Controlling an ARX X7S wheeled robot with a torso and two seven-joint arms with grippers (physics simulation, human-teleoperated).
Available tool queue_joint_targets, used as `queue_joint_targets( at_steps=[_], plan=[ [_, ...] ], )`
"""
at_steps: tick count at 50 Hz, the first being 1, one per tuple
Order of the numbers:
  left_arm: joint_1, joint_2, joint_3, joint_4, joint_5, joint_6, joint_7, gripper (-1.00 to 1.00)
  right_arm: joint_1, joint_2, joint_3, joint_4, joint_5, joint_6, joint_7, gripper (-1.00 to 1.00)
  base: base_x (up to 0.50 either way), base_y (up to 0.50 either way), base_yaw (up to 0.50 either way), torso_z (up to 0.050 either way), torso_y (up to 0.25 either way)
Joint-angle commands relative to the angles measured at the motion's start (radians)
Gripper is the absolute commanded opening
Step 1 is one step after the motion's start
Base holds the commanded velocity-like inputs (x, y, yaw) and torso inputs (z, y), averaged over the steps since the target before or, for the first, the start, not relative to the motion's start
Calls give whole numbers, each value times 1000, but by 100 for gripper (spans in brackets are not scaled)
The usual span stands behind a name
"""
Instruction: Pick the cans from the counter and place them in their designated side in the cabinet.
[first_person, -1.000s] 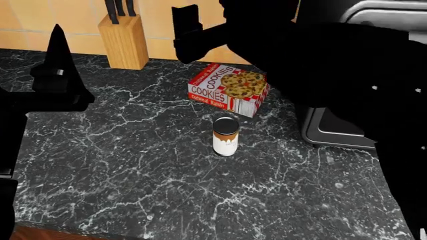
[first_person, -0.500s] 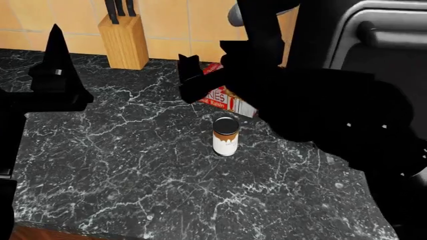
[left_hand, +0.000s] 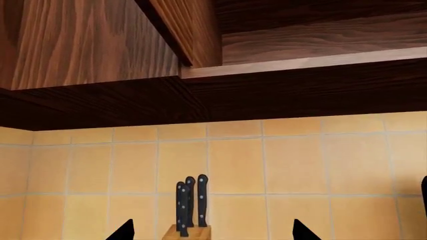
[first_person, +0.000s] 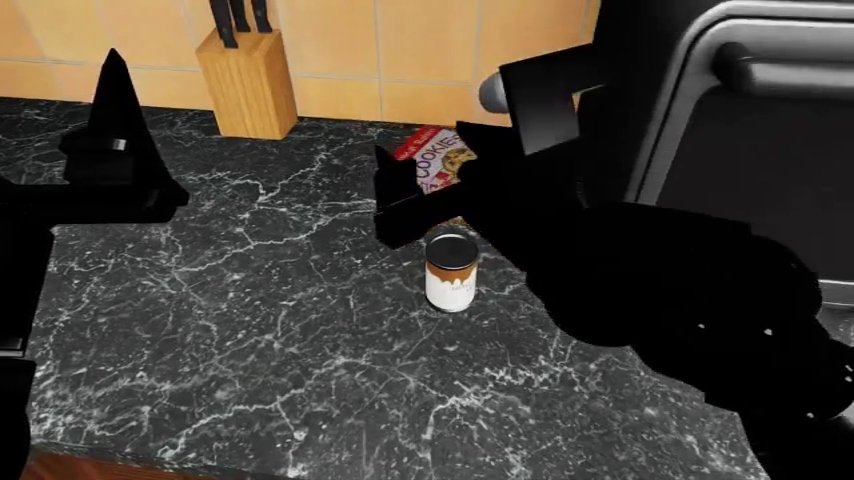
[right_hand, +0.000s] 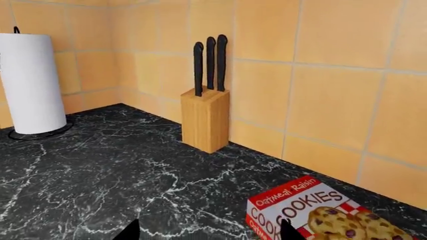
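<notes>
The short white can with a brown drip band (first_person: 451, 272) stands upright on the black marble counter (first_person: 267, 340). The tall red can is out of view. My right gripper (first_person: 391, 195) hangs just behind and left of the white can, a little above it, not touching. In the right wrist view it (right_hand: 209, 232) is open and empty over the counter, beside the cookies box. My left gripper (first_person: 115, 110) is raised at the far left. In the left wrist view it (left_hand: 213, 232) is open and empty, facing the tiled wall under the wooden cabinet (left_hand: 100, 45).
A red-and-white cookies box (first_person: 438, 160) lies behind the can, mostly hidden by my right arm; it also shows in the right wrist view (right_hand: 313, 215). A knife block (first_person: 248, 80) stands at the wall. A paper towel roll (right_hand: 30, 82) stands further along. A dark appliance with a silver handle (first_person: 747, 110) fills the right.
My right arm has come down and forward from near the wall to just behind the white can, now covering most of the cookies box. The can and left arm have not moved.
</notes>
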Motion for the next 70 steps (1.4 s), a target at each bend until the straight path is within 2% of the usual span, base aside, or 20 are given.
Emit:
queue_joint_targets(
  at_steps=[1,39,54,70],
  plan=[
    [2,-2,7,0,3,4,-2,100,-69,41,17,-77,4,-37,26,100,0,0,0,0,0],
    [23,-5,31,-6,29,29,3,100,-241,134,23,-252,12,-98,72,100,0,0,0,0,0],
    [26,-8,36,-8,31,35,1,100,-254,152,-14,-222,-66,-80,68,100,0,0,0,0,0],
    [21,-11,43,-12,31,39,-2,100,-253,114,-29,-119,-110,-103,14,100,0,0,0,0,0]
  ],
)
